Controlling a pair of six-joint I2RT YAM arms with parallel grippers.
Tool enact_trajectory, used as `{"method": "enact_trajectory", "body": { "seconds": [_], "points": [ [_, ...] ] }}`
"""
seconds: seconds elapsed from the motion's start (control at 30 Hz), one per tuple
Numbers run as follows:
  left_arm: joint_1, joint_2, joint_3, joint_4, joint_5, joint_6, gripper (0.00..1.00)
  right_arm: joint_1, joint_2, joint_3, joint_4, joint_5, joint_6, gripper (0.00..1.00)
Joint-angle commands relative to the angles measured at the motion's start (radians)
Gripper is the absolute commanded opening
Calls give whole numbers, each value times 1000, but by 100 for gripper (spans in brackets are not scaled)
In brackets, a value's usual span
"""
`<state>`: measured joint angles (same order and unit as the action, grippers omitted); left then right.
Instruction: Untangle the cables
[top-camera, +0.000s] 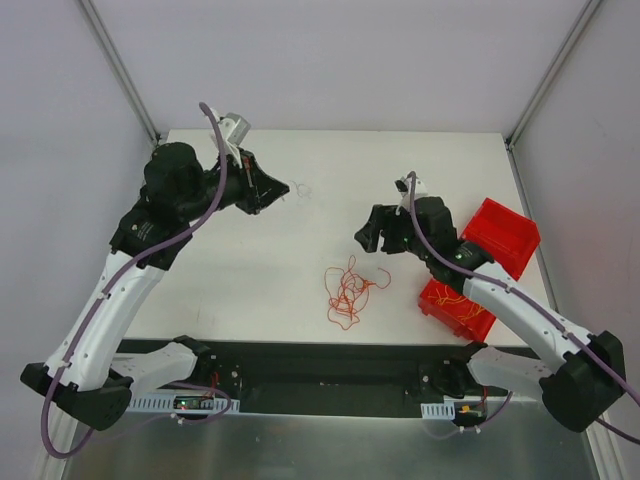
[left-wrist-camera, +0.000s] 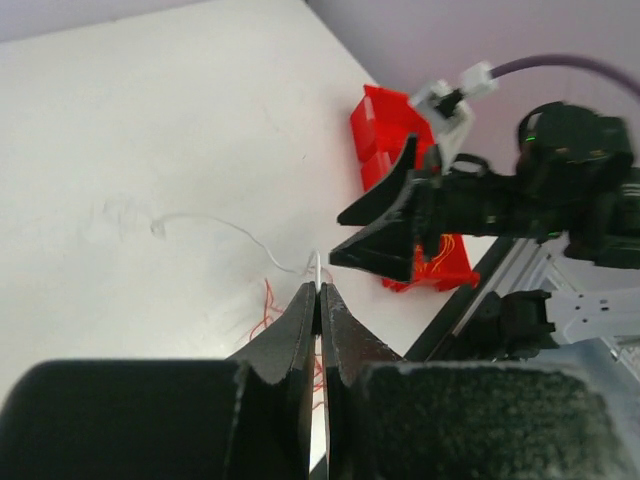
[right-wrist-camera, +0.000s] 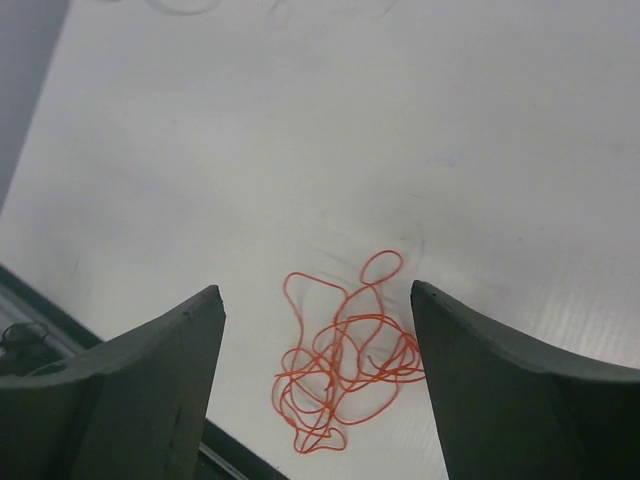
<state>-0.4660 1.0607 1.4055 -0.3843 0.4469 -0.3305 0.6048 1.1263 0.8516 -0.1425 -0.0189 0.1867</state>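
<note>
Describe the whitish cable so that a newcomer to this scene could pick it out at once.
Start at the white table, far-left part, where the left end effector is shut. The whitish cable trails from its tips: one pale strand, unlike the red-orange tangle nearer the arms.

No legible text, label, brand, number or sign in any of the three views.
</note>
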Motion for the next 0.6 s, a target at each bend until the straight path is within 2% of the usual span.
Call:
{"method": "enact_trajectory", "body": {
  "seconds": [0.0,0.2,0.3,0.4,0.5,0.57],
  "points": [
    [-6,-8,-68,32,-60,53,0,29,-66,-2,89,-159,-35,79],
    [4,62,-132,36,-21,82,0,56,25,24,196,-210,-105,81],
    [6,99,-145,35,9,91,0,104,125,127,91,-94,-174,81],
    [13,146,-190,35,-7,71,0,121,223,233,-41,64,-139,81],
    [41,247,-209,15,7,38,0,122,273,234,-55,99,-72,80],
    [81,315,-203,4,70,2,0,121,294,219,-29,80,-46,80]
  ]
}}
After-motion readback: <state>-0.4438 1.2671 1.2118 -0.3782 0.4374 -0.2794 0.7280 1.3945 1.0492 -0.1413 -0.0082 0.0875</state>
